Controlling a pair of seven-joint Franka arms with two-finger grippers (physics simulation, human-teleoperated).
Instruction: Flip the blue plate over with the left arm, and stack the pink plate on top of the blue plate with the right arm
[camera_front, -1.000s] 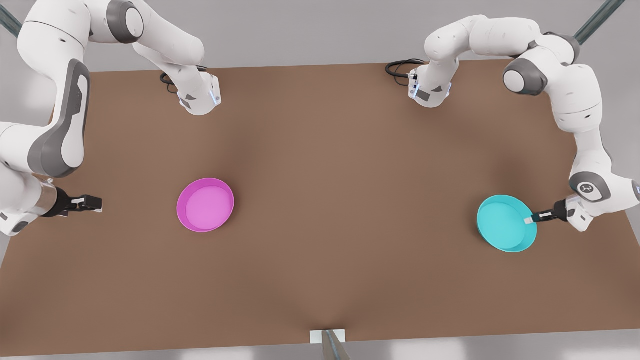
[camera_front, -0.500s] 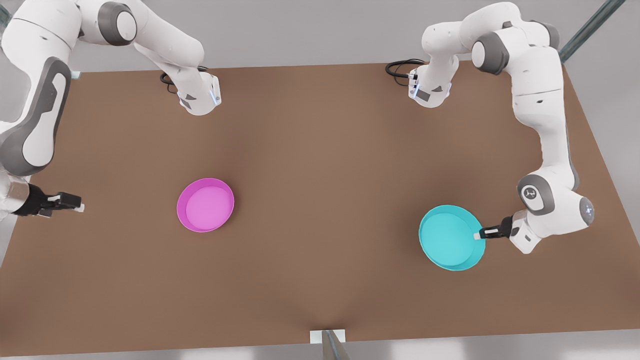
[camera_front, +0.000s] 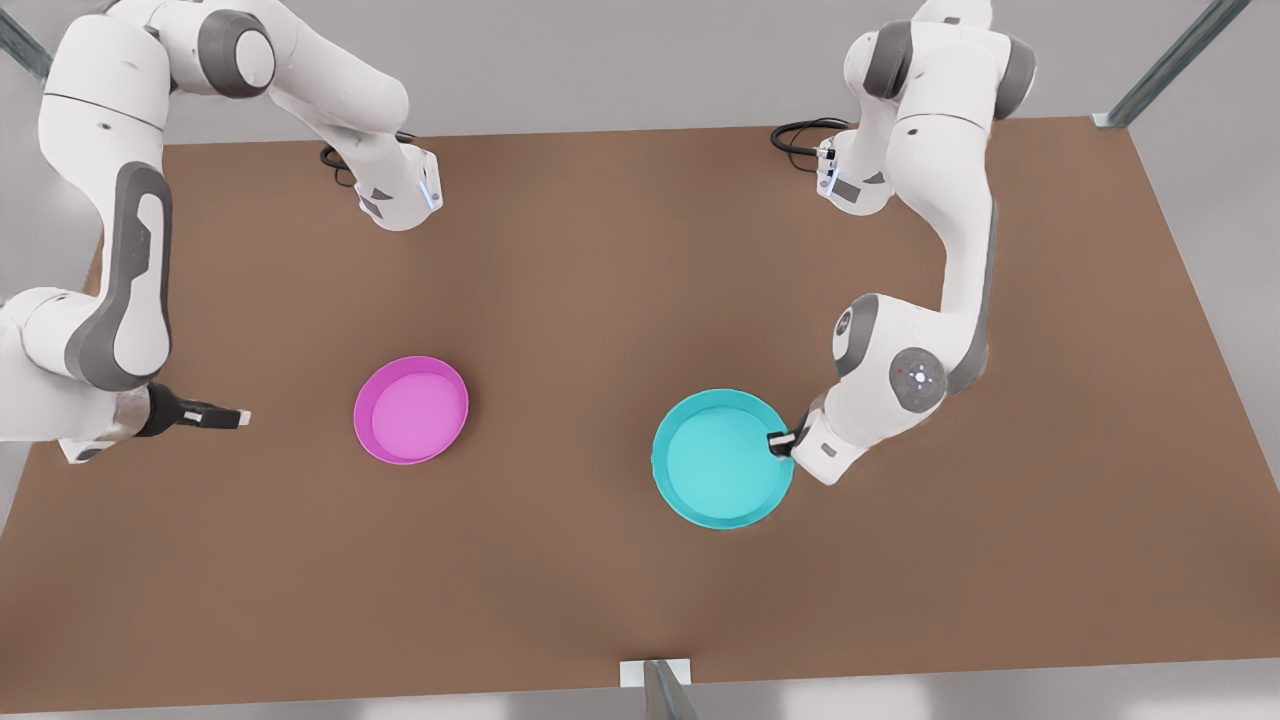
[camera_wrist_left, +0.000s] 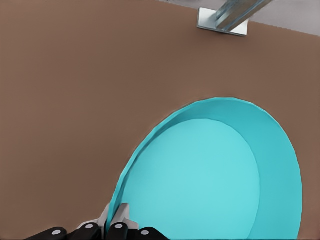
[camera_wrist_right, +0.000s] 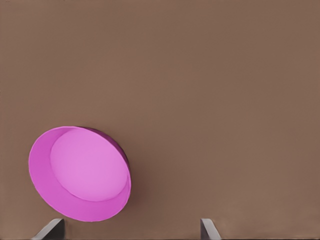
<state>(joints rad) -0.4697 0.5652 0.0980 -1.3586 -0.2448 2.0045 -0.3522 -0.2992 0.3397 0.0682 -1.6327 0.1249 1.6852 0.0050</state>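
Pinching the blue plate (camera_front: 715, 465) by its rim near table centre with left gripper (camera_front: 779, 442), risking slippage mid-flip on that thin edge; right gripper (camera_front: 232, 417) spread wide, near the pink plate (camera_front: 410, 410).

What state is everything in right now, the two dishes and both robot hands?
blue plate: open side up, not flipped, rim pinched by the left gripper.
pink plate: open side up on the table, untouched.
left gripper: shut on the blue plate's rim, at the front view's right.
right gripper: open, apart from the pink plate, at the front view's left.
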